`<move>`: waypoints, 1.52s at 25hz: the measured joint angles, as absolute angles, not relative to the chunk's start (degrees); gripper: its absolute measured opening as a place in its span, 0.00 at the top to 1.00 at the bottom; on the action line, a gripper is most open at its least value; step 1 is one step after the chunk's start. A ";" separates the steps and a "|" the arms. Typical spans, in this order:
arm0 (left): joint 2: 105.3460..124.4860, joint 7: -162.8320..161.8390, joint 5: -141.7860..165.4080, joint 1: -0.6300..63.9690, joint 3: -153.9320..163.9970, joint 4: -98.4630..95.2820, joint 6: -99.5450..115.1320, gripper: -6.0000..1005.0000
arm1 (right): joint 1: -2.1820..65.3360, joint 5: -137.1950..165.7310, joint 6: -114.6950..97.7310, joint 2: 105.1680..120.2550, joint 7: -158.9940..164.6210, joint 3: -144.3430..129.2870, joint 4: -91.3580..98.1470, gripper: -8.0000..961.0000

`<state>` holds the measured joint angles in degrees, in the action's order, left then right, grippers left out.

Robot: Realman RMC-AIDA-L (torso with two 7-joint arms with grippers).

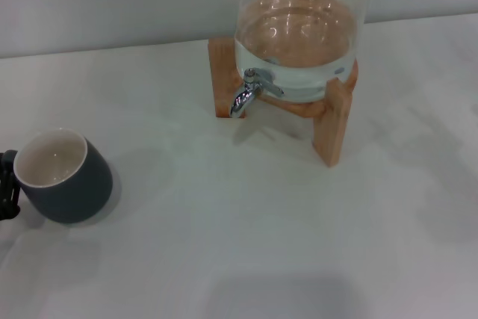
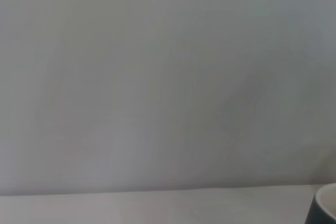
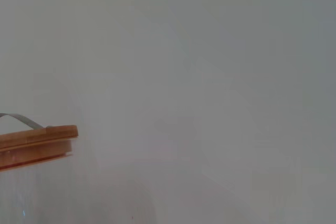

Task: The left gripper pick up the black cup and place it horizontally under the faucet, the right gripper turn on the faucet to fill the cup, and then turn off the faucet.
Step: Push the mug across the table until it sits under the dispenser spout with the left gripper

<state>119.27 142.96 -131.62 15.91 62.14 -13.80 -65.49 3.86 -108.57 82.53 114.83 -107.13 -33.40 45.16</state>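
White tabletop and a pale wall fill every view, and little of the robot shows. At the head view's far left edge, a sliver of the left gripper (image 1: 7, 184), black and slim, sits against the handle side of the black cup (image 1: 63, 177), a small charcoal-grey rounded mug with a cream-white inside. Whether its fingers are closed on the handle or merely beside it I cannot tell; too little of them is in view. The cup appears to rest on the white table (image 1: 239, 244), its mouth tipped somewhat toward the camera, well apart from the spout. The left wrist view catches only its rim at one corner.

Farther out stands the clear glass water dispenser (image 1: 299, 35) on its wooden stand (image 1: 332, 128), which raises the vessel so a cup can fit beneath. The faucet (image 1: 250, 89), a small shiny chrome spigot, points forward and down over bare table, nothing under it.

The right gripper is out of sight; its wrist camera shows only the dispenser's wooden lid (image 3: 37, 145), so it likely waits high beside the vessel.
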 joint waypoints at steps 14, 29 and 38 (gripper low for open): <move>119.31 142.03 -131.39 20.77 65.17 -13.23 -62.95 0.85 | 3.89 -108.49 82.80 114.79 -107.20 -33.40 45.15 0.28; 119.62 140.16 -131.37 26.89 71.92 -13.14 -59.46 0.85 | 4.14 -108.20 82.84 114.87 -107.26 -33.97 45.18 0.28; 119.61 137.88 -131.37 28.69 75.20 -13.57 -57.97 0.85 | 4.22 -108.43 84.58 114.90 -107.27 -33.71 45.18 0.28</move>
<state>119.61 137.88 -131.37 28.69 75.20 -13.57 -57.97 4.22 -108.43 84.58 114.90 -107.27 -33.71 45.18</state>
